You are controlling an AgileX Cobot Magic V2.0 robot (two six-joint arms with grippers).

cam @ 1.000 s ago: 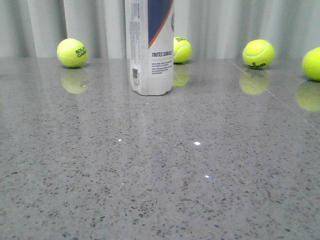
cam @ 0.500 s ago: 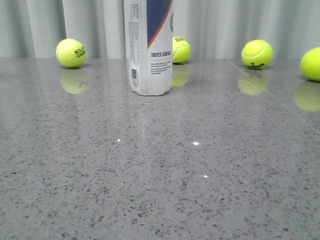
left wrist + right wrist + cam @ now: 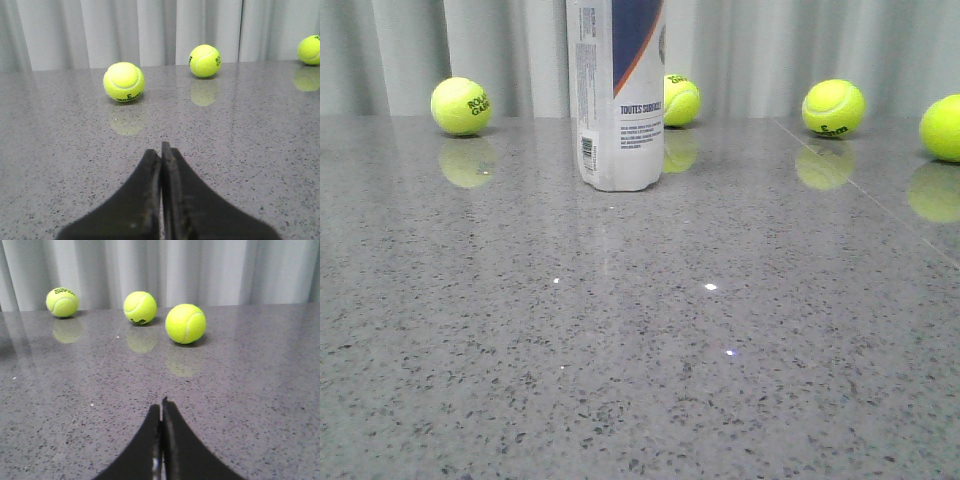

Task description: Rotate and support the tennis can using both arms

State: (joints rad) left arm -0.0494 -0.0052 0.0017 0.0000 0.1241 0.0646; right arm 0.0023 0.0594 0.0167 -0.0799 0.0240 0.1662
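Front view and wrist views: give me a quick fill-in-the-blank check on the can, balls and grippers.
1. The can stands ____ on the table.
2. The front view shows ____ tennis balls.
3. The left gripper has its jaws ____.
4. The right gripper holds ____.

Missing words: upright; four; shut; nothing

One tennis can [image 3: 616, 95] stands on the worktop [image 3: 640, 330] in the front view. Four tennis balls show there: one at the far left [image 3: 461, 106], one partly hidden behind the can [image 3: 681, 100], one to the right [image 3: 834, 108], and one cut by the right edge [image 3: 942, 128]. The left wrist view holds three balls [image 3: 124, 82] [image 3: 204, 61] [image 3: 309, 49]; the right wrist view also three [image 3: 62, 302] [image 3: 140, 307] [image 3: 185, 323]. Two hands appear, one per wrist view: the left hand [image 3: 161, 150] and the right hand [image 3: 161, 407].
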